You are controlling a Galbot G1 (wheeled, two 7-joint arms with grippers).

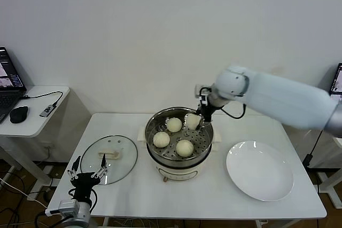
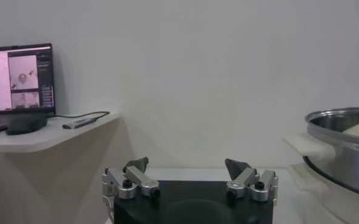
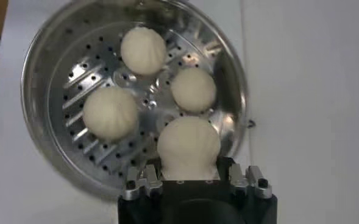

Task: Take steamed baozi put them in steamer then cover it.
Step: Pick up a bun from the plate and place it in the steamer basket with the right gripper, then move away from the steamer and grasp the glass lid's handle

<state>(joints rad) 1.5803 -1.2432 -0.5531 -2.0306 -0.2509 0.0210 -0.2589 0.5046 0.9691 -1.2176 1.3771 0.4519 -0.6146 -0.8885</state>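
Note:
The steamer (image 1: 205, 146) stands mid-table, its perforated tray (image 3: 63, 61) holding three steamed baozi (image 1: 173, 125) (image 1: 161, 139) (image 1: 185, 147). My right gripper (image 1: 199, 118) hangs over the pot's far right side, shut on a fourth cream-white baozi (image 3: 188, 146) just above the tray. In the right wrist view that bun fills the gap between the fingers (image 3: 150, 173). The cover (image 1: 125, 166), a glass lid with a cream handle, lies flat on the table to the steamer's left. My left gripper (image 1: 88, 172) waits open at the table's front left corner, nothing between its fingers (image 2: 138, 164).
A flat white plate (image 1: 259, 170) lies bare on the table to the steamer's right. A small side table (image 1: 32, 116) at far left carries a laptop, a mouse and a cable. From the left wrist, the steamer's steel wall (image 2: 344, 146) shows off to one side.

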